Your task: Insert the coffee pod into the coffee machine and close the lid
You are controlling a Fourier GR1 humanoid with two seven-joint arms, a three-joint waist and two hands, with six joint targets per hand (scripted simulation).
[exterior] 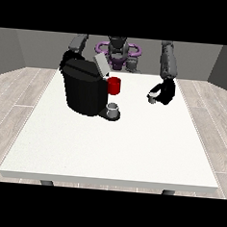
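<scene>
Hand at the view's right [165, 92]: black, low over the white table [108, 149] near its far right part, at the end of a grey arm [168, 62] that comes almost straight down from the robot's shoulder.
Its hold: the fingers curl round a small grey coffee pod [152, 97], which shows at the side of the hand that faces the machine.
Coffee pod: in that hand, at about table height; whether it touches the tabletop cannot be told. It is well apart from the machine, outside it.
Hand at the view's left [66, 60]: mostly hidden behind the machine's top rear corner, its grey arm [78, 43] slanting down to it; how its fingers lie cannot be told.
Coffee machine [84, 86]: a black block on the table's far left part, its grey lid [101, 64] raised and tilted up at the top.
Red cup-like part [114, 85]: just beside the machine's upper front, on the side toward the pod.
Grey cup [113, 108]: upright on the machine's low dark base [107, 116], below the red part.
Robot body [118, 50]: behind the table's far edge, grey with a purple ring round it.
</scene>
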